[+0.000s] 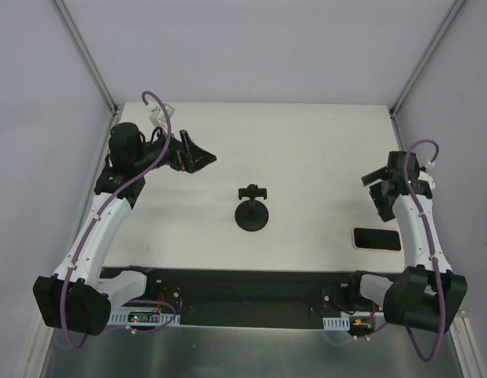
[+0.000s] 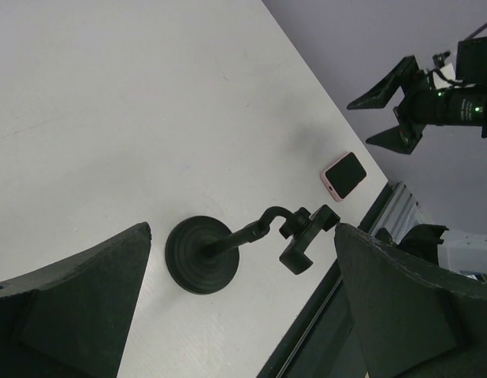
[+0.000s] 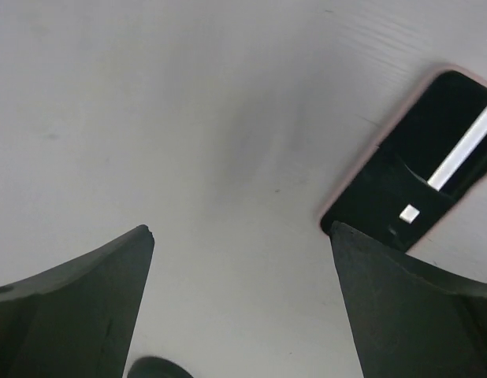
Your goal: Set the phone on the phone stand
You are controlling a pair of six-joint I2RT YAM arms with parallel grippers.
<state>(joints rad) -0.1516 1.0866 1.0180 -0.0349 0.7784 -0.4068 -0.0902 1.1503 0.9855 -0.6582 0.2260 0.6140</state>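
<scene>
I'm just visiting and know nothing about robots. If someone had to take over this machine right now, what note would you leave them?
Left hand: open and empty, over the far left of the table.
Right hand: open and empty, close to the phone but not gripping it.
Phone: lying flat, screen up, near the table's front right edge.
Phone stand: upright mid-table, its holder empty.
Done: nothing yet.
Left: grasp the phone, probably with the right hand since it is nearer, and set it on the stand.
</scene>
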